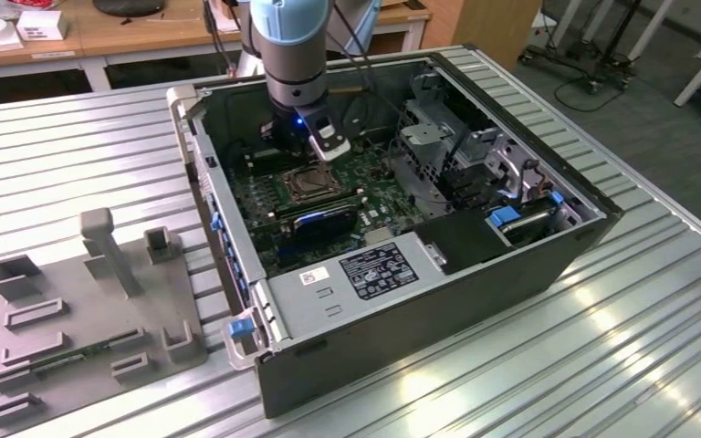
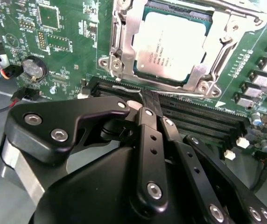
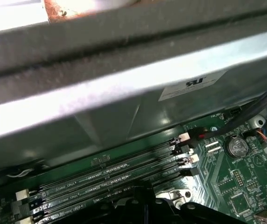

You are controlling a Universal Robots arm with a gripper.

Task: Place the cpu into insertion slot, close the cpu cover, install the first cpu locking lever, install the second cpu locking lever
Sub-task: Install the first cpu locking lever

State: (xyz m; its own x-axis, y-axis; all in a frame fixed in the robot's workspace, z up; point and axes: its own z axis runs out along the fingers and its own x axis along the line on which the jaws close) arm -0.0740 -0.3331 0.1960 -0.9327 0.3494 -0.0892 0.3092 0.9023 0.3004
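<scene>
**CPU seated under its cover, gripper shut beside the socket**

In the exterior view, I see the open computer case [image 1: 448,319] lying on the slatted metal table [image 1: 643,356]. It holds the green motherboard [image 1: 253,196]. The arm reaches down into the case, and my gripper [image 1: 326,155] hangs just beside the insertion slot [image 1: 308,185]. A grey fixture tray [image 1: 83,310] lies well apart, to the exterior view's left.

In the second wrist view, the cpu [image 2: 171,44] lies flat in the slot with its metal top facing up. It is square, so it has no long axis, and its edges run parallel to the cpu cover [image 2: 124,42] lying down around it. The fingers [image 2: 147,126] are pressed together with nothing between them, over the black memory slots [image 2: 203,119].

In the first wrist view, those memory slots run alongside the case's metal wall [image 3: 124,93]. A coin cell [image 3: 236,147] sits on the board.
</scene>
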